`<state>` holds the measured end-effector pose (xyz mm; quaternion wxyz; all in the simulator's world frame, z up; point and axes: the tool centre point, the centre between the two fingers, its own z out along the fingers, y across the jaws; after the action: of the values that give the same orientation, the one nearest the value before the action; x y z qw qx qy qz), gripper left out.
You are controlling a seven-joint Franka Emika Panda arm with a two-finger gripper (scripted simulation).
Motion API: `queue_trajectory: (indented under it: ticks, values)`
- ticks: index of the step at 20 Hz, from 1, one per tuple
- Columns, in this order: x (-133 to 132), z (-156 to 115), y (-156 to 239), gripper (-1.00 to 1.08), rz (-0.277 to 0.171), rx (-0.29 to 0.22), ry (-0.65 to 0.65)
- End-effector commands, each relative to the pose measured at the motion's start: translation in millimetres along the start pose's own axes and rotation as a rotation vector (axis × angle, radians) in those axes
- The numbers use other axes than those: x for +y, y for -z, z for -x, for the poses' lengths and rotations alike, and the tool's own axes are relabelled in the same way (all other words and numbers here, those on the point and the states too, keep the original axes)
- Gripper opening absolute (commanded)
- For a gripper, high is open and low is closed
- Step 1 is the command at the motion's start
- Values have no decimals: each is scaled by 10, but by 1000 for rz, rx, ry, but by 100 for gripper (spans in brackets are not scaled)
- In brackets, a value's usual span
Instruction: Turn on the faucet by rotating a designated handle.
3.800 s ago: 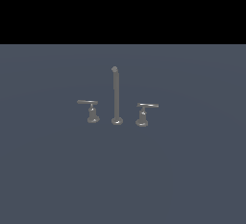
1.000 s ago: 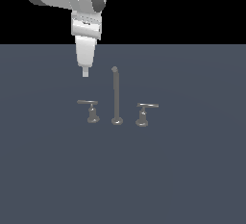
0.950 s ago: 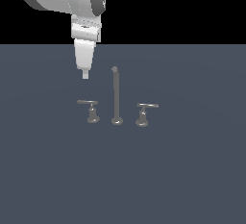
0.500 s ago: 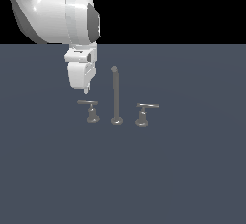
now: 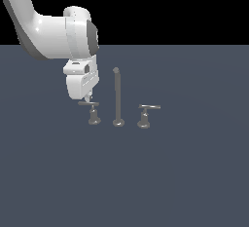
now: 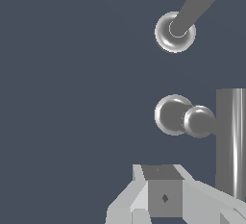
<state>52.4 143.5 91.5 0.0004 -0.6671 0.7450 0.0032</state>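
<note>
On the exterior view's left, we see the claw (image 5: 87,97) low over the handle (image 5: 89,104), just above its bar; whether it touches, or whether its fingers are spread or pressed together, we cannot tell. The spout (image 5: 116,97) stands in the middle of the grey desk (image 5: 194,172), the twin lever (image 5: 148,107) to its right. We judge the approach all but done, the turn not yet made.

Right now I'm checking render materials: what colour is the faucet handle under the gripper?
Shiny grey metal; the handle shows best in the wrist view.
</note>
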Motion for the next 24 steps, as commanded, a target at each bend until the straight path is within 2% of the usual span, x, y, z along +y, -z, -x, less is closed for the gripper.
queue_trajectory:
  ticks: [1,6,16,18,24]
  values:
    - [-10,0,-23,-100,-4,4,-10]
    - [-8,1,-25,-100,-4,5,-10]
    - [321,204,-27,-100,-4,5,-11]
    - [233,137,-26,-100,-15,9,-17]
    - [424,128,-28,-100,-11,7,-15]
